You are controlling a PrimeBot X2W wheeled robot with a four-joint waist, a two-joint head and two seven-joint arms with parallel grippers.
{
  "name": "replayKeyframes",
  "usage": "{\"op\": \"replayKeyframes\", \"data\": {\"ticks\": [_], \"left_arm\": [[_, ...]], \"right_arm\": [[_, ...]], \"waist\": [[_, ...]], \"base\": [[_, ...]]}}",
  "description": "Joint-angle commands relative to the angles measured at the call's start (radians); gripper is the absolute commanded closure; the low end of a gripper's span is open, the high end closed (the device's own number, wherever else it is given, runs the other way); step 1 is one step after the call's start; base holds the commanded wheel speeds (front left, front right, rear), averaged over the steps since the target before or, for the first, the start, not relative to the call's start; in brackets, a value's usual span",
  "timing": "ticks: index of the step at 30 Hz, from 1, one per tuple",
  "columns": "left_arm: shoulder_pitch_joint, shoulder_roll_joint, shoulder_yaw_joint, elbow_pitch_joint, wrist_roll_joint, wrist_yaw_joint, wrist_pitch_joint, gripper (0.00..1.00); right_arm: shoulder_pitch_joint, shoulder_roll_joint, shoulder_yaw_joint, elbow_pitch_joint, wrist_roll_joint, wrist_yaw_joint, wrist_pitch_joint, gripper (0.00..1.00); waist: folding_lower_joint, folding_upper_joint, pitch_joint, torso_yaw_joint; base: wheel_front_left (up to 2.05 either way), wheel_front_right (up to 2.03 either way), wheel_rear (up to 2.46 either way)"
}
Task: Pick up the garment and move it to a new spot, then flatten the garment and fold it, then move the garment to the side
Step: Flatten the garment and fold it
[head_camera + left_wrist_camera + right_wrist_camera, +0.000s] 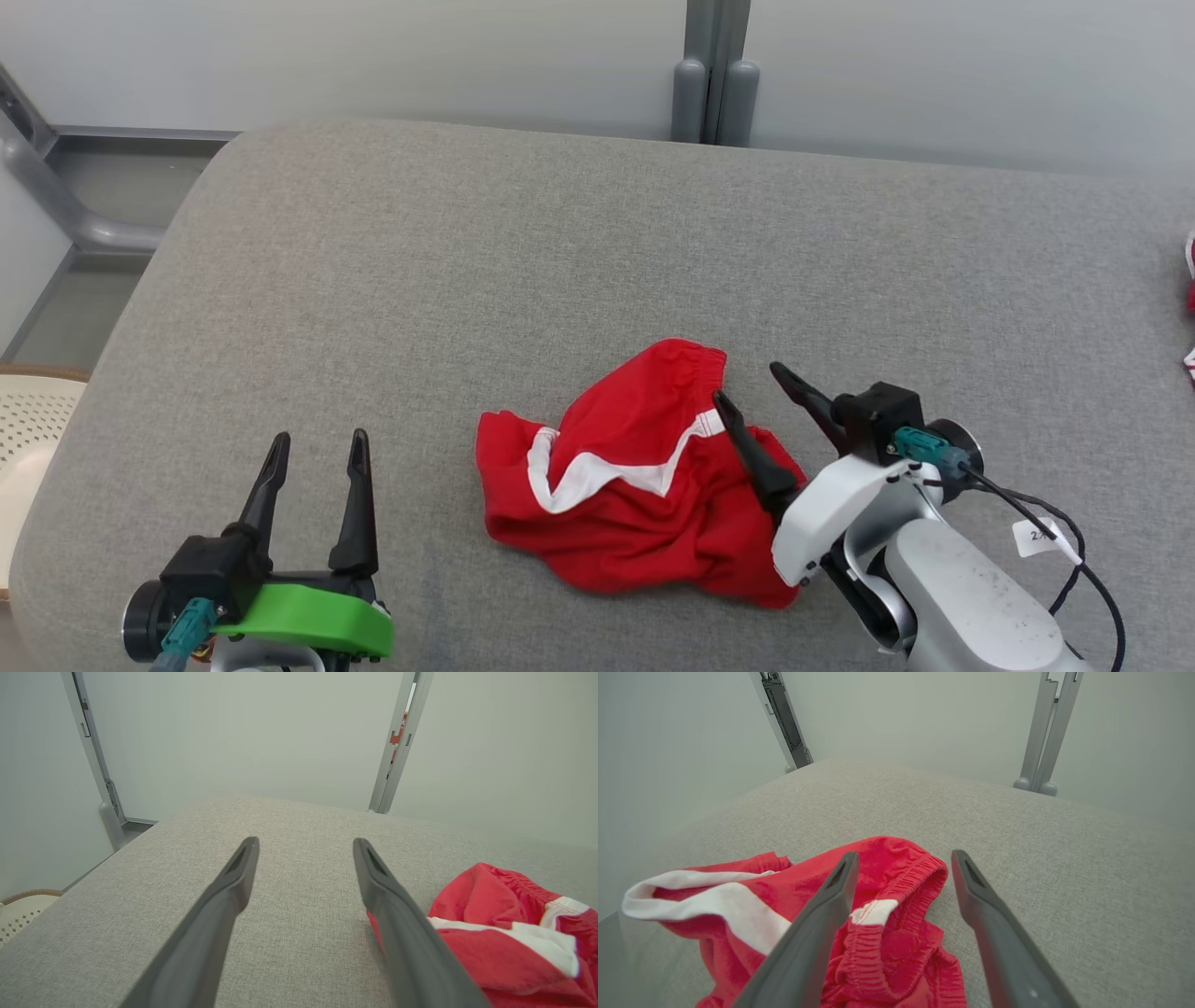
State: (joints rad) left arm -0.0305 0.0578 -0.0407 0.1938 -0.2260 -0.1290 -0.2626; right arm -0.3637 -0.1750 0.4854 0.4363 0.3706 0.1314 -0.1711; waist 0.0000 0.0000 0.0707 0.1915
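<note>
1. I am holding my right gripper (pixel 747 382) spread and empty at the right edge of the red garment (pixel 635 485), with one finger over the cloth.
2. The garment is lying crumpled on the grey padded surface (pixel 467 233), its long axis running left to right across the head view.
3. My left gripper (pixel 319 436) is hovering spread and empty, well apart to the garment's left, so the right arm is sitting nearer

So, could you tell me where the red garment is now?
In the head view the red garment lies crumpled on the grey surface, right of centre, with the open right gripper at its right edge and the left gripper well apart.
</note>
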Motion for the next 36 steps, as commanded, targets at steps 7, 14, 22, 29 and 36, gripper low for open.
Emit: {"op": "replayKeyframes", "data": {"ticks": [7, 14, 22, 29, 36], "left_arm": [[-0.005, 0.001, -0.007, 0.003, 0.008, -0.003, -0.002, 0.00], [-0.010, -0.002, -0.013, 0.005, 0.001, -0.003, -0.002, 0.00], [-0.025, -0.003, -0.026, 0.013, -0.003, -0.003, -0.002, 0.00], [-0.011, -0.004, -0.010, 0.008, 0.001, -0.003, -0.002, 0.00], [-0.019, -0.005, -0.005, 0.004, 0.004, -0.003, -0.002, 0.00]], "right_arm": [[0.020, 0.004, 0.044, 0.041, 0.100, -0.002, 0.105, 0.00], [0.002, -0.002, 0.069, 0.050, 0.176, -0.002, 0.142, 1.00], [-0.124, -0.011, 0.094, 0.135, 0.184, -0.002, 0.062, 1.00], [-0.260, -0.053, 0.076, 0.195, 0.114, -0.002, -0.049, 1.00], [-0.379, -0.096, 0.031, 0.190, 0.018, -0.002, -0.089, 1.00]], "waist": [[0.0000, 0.0000, 0.014, 0.029], [0.0000, 0.0000, 0.026, 0.041], [0.0000, 0.0000, 0.031, 0.056], [0.0000, 0.0000, 0.028, 0.052], [0.0000, 0.0000, 0.031, 0.017]], "base": [[0.00, 0.00, 0.00], [0.00, 0.00, 0.00], [0.00, 0.00, 0.00], [0.00, 0.00, 0.00], [0.00, 0.00, 0.00]]}}
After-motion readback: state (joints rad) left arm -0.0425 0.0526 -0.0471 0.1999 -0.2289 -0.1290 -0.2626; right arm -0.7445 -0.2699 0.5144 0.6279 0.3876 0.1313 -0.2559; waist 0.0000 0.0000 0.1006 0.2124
